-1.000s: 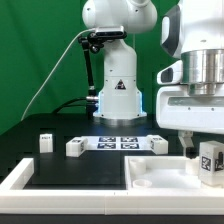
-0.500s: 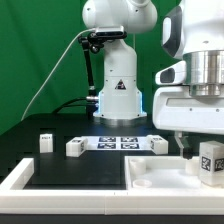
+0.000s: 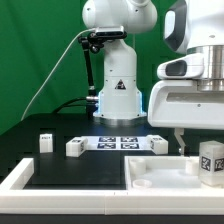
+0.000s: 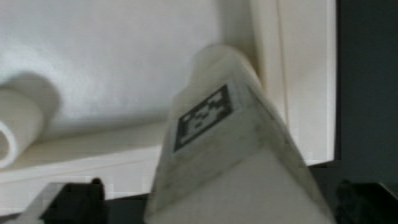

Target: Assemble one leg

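A white leg (image 3: 212, 160) with a square tag stands upright on the large white rimmed panel (image 3: 150, 178), near its corner at the exterior view's right edge. My gripper (image 3: 203, 147) hangs over it, partly cut off by the frame. In the wrist view the leg (image 4: 222, 140) rises between my two dark fingertips (image 4: 79, 200), with a gap showing on each side; the jaws stand wide apart and do not touch it. Three more legs (image 3: 45, 141), (image 3: 75, 147), (image 3: 158, 144) lie on the black table.
The marker board (image 3: 122, 142) lies between two of the loose legs. The robot's base (image 3: 118, 95) stands behind it. A white round shape (image 4: 18, 120) sits on the panel close to the leg.
My hand has risen a little over the last second. The leg on the panel has stayed where it was.
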